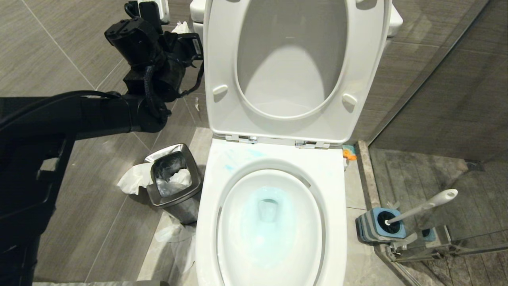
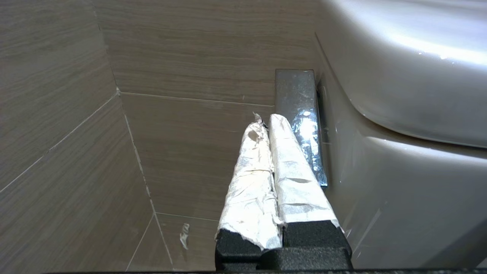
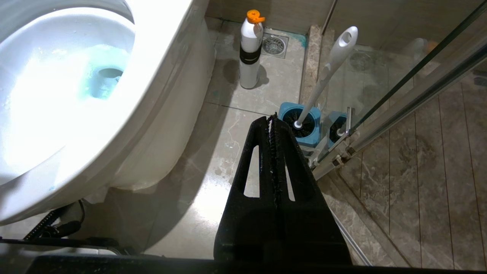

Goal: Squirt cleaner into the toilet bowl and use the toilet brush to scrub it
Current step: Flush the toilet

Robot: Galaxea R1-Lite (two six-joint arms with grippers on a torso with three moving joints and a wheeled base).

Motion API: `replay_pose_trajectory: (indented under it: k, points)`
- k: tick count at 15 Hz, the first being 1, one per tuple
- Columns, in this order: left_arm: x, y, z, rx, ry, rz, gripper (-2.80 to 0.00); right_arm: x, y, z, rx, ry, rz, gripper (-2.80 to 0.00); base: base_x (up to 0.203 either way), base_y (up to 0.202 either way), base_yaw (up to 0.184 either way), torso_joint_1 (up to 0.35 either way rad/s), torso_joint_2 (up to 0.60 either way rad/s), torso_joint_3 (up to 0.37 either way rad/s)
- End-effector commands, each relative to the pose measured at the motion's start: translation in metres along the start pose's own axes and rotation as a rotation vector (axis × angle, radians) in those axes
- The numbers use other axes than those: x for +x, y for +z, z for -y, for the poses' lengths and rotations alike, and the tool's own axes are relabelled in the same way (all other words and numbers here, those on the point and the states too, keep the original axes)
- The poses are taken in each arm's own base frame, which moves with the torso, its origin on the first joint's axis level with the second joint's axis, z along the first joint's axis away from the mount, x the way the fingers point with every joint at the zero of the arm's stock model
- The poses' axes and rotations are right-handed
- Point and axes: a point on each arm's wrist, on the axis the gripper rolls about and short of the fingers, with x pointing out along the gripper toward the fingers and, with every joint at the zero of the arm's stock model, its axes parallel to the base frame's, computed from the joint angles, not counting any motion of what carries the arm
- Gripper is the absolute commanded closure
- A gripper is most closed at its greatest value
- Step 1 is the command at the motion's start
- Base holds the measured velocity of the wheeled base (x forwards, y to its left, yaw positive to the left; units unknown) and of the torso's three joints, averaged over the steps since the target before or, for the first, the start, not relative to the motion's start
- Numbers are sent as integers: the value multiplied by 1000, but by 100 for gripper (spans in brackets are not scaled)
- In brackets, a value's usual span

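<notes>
Black and bulky, the left arm fills the left side of the head view, reaching up beside the raised seat and lid. Its left gripper has fingers wrapped in white tape, pressed together with nothing between them, their tips just beside a chrome flush plate on the side of the white tank. The right gripper is also clenched and empty, held well above the floor tiles, back from the brush holder.

Below the head camera the toilet bowl stands open, its near end cut off by the frame edge. The cleaner shows as pale blue water in the basin, with faint blue smears on the rim near the hinges. To the left of the bowl a small steel waste bin holds crumpled paper, and more paper lies beside it. On the right, the toilet brush sits in its blue holder, the white handle leaning toward the glass shower door. A white bottle with orange cap stands on the floor beside the bowl, mostly hidden in the head view.
</notes>
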Motion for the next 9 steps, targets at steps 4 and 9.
replay_pose_trajectory:
  k: [4,9]
  points:
    - [1,-12,-2,6,6,-18,0,0,0,0,0,1,-1,0,0,0,0,0,0,0]
    - [2,-20,0,-4,7,-33,0,0,0,0,0,1,-1,0,0,0,0,0,0,0]
